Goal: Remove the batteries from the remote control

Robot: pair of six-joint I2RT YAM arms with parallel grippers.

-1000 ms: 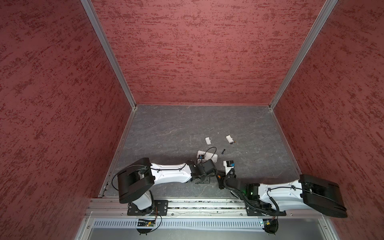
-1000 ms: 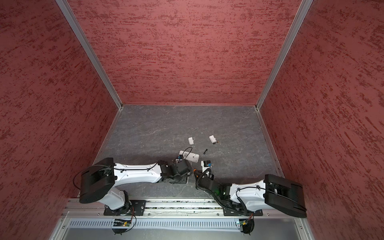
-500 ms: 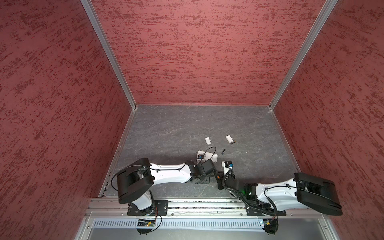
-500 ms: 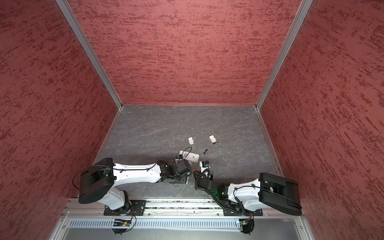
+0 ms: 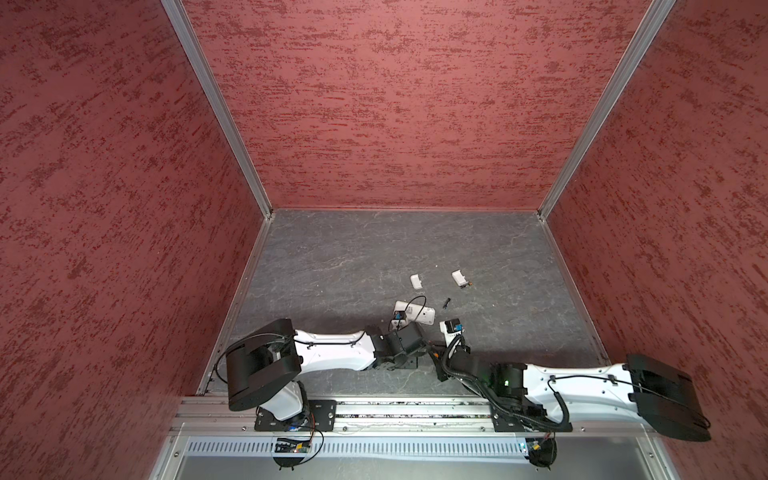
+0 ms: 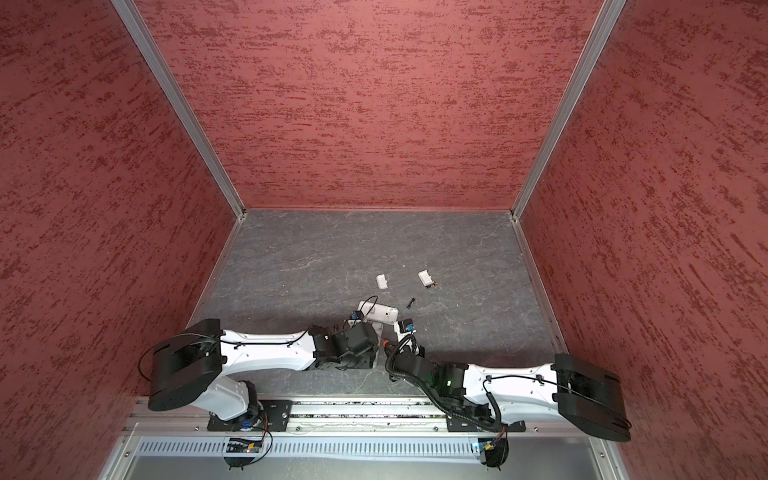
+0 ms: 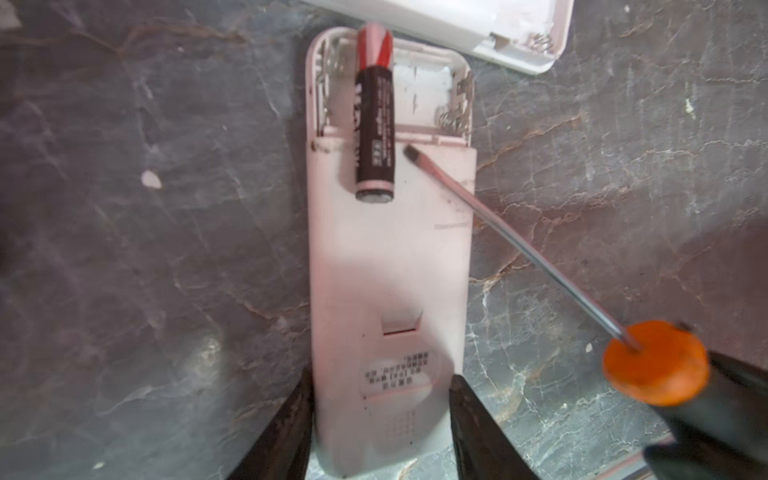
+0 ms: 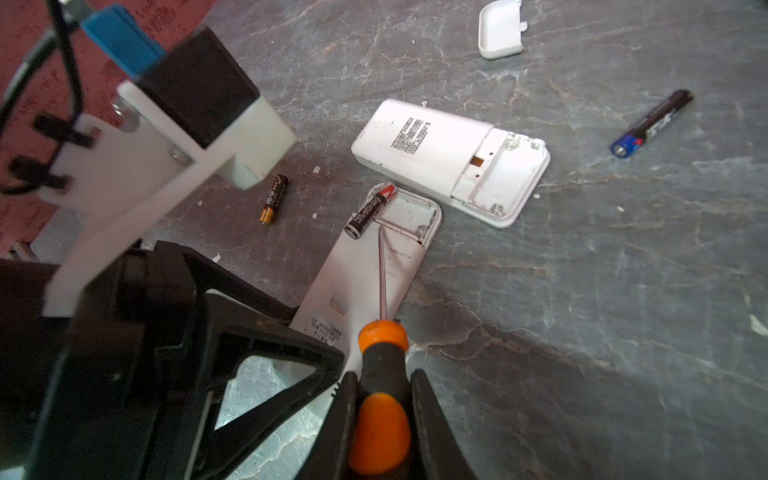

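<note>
L gripper (image 7: pixel 380 415) at remote (image 7: pixel 390 270); R gripper (image 8: pixel 383 395) w/ screwdriver (image 8: pixel 381 270) next to battery (image 7: pixel 374 124).
L fingers (image 7: pixel 291 424) sit at both long edges of remote's label end; can't tell if clamped or just flanking. Remote lies back-up on gray table (image 8: pixel 582 291), cover off. Red/black battery has one end in the bay, other end out over the bay lip. Screwdriver tip is just beside it, at the lip. R jaws are pinched on the orange/black handle. Loose on table: orange-ended battery (image 8: pixel 274 199) near remote, 2nd remote (image 8: pixel 449 162) w/ open bay, blue-ended battery (image 8: pixel 650 124) well apart.
</note>
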